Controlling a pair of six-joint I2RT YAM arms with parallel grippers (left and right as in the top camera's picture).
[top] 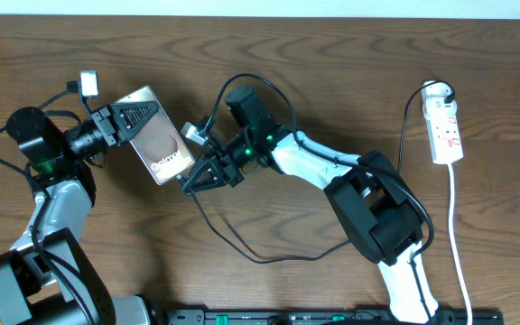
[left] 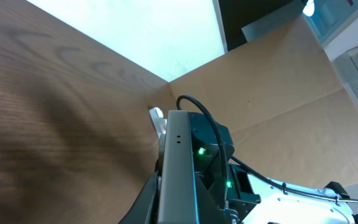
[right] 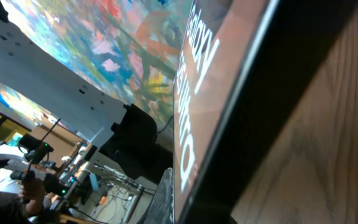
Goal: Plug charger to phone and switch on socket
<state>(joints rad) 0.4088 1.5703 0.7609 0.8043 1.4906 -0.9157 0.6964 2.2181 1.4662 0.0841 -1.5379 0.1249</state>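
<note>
Clamps the phone (top: pixel 156 140) by its top end in the left gripper (top: pixel 130 122), jaws narrowed onto the body, in the far-left part of the table (top: pixel 332 54). Slants it so the bottom end aims toward the table's middle. Looks meant to steady the phone and offer its port to the other side. Holds it lifted off the wood. Shows, from the left wrist, the silver-grey end edge standing between the fingers, with the right gripper close behind.

Holds the right gripper (top: pixel 192 181) right at the phone's bottom corner, jaws pinched almost together. Seems pinched on the tip of the charger (top: pixel 260 260), going by the thin cable leaving from under the fingertips, looping toward the near edge and passing under the right arm. Cannot see the tip itself. Fills the right wrist view with the screen and "Galaxy" lettering at a steep slant, so very close and roughly square across the phone's length. Cannot tell whether seated in the port yet.

Has the socket (top: pixel 446 131) lying near the table's right edge toward the far corner, well apart from both grippers, with a white plug at its far end. Probably within the right arm's reach once freed. Cannot read the switch at this size. Calls next for fine alignment, with some risk of skating the tip along the edge or twisting the phone in the left grip.
</note>
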